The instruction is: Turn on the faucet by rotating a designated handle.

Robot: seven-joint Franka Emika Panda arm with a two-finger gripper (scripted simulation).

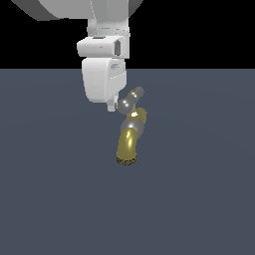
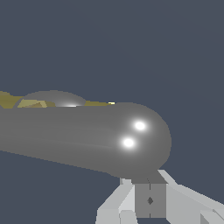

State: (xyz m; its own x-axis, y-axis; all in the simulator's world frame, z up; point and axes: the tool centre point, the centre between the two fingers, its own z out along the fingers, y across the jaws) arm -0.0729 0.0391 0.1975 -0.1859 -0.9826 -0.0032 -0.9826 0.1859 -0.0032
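Observation:
The faucet (image 1: 128,142) stands on the dark floor, its gold spout curving down to a speckled mouth, with a silver collar above the spout. Its handle (image 1: 130,100), a silver crossbar with rounded arms, slants up toward the exterior view's right. My gripper (image 1: 114,105) hangs from the white hand and sits right against the lower arm's end, on the exterior view's left of it. Up close, the handle (image 2: 87,135) fills the wrist view as a thick grey bar, and my gripper (image 2: 150,186) meets its rounded end with fingers together, holding nothing. Gold faucet parts (image 2: 99,103) peek from behind.
The flat dark grey-blue floor (image 1: 199,199) spreads all around the faucet. The white hand and wrist (image 1: 102,74) tower over the handle's near side. No other objects show.

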